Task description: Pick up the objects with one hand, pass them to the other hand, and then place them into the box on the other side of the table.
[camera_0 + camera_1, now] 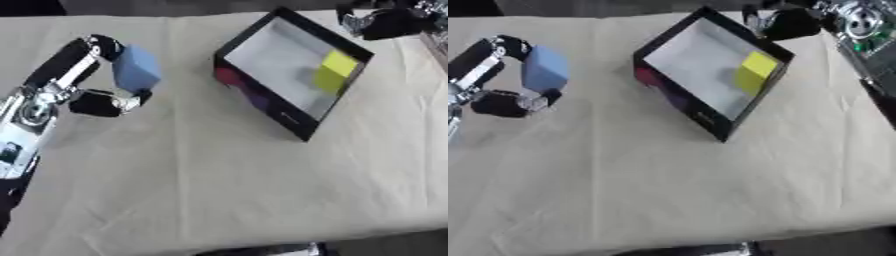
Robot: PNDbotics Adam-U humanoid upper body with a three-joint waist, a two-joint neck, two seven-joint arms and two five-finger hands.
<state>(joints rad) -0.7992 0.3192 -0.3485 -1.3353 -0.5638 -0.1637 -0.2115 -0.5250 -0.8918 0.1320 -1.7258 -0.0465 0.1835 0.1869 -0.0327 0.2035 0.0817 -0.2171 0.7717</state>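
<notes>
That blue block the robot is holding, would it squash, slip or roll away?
The blue block probably stays stiff: its edges look straight between the left hand's fingers. Flat faces suggest it won't roll. It looks matte, so likely not slippery; its weight can't be judged.

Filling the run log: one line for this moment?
left hand grips blue block | right hand beyond box | yellow block inside box

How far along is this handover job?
Done: a yellow block already lies in the box. In hand: the left robot hand pinches a blue block. Left: passing it to the right robot hand, up by the box's far corner, then boxing it.
</notes>
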